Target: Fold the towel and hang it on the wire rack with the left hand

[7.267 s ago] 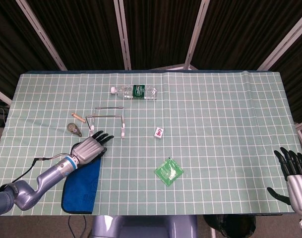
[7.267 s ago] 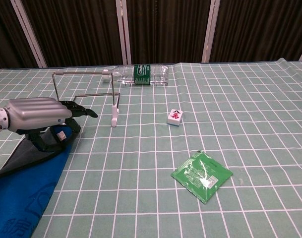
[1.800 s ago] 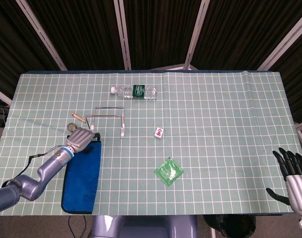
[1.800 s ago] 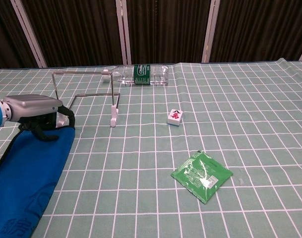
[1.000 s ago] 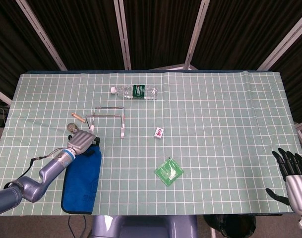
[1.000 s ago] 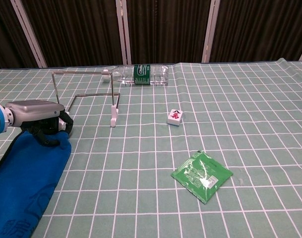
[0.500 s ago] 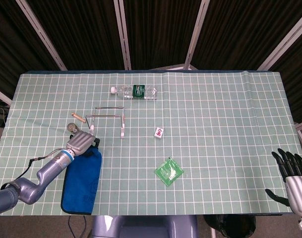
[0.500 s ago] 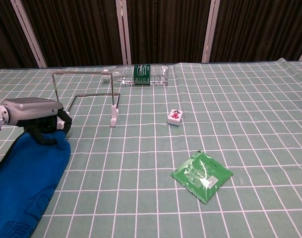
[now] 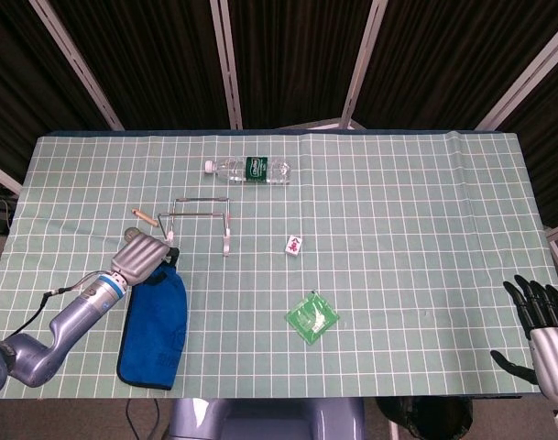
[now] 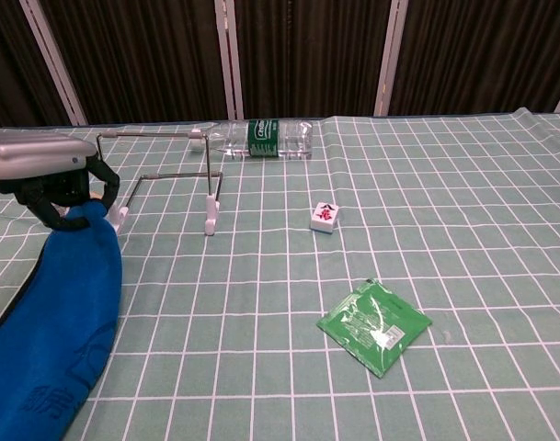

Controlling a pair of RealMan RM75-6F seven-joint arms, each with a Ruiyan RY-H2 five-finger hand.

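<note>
My left hand [image 10: 45, 179] grips the top end of the blue towel [image 10: 50, 322] at the left edge of the frame, fingers curled around the bunched cloth; the rest of the towel trails down toward the lower left, its lower part on the table [image 10: 463, 230]. The wire rack [image 10: 160, 175] stands just to the right of my hand, near but apart from it. To do this well I judge I should lift high enough that the towel clears the top bar, carry it across, and lower it so the cloth drapes evenly on both sides, without bumping the light frame. A small wooden piece [image 9: 145, 217] lies just beside the rack, possibly a peg, though it is too small to tell. Beyond the rack lies a water bottle [image 10: 257, 139]; a white tile [image 10: 325, 216] and a green packet [image 10: 374, 325] sit well to the right, out of my path. My right hand [image 9: 542, 323] waits at the lower right of the head view, fingers spread, holding nothing.
</note>
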